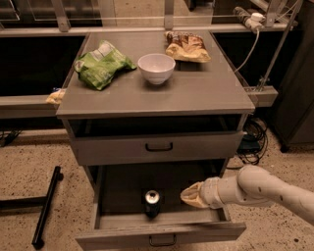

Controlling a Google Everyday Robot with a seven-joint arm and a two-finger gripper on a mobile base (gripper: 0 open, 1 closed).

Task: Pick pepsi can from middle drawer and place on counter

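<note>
pepsi can (152,202): stands upright near the front of the open middle drawer (162,234).
gripper (189,196): mine, low in the drawer, just right of it; open or closed, I cannot tell.
risk: a sideways approach could topple it.

Robot test lab. A speckled floor (29,169), metal rails (61,17), a power strip (248,14) and loose cables (252,142) are noted around a grey cabinet (122,148). The gripper (190,195) is recorded inside the open middle drawer (162,234), right side.
</note>
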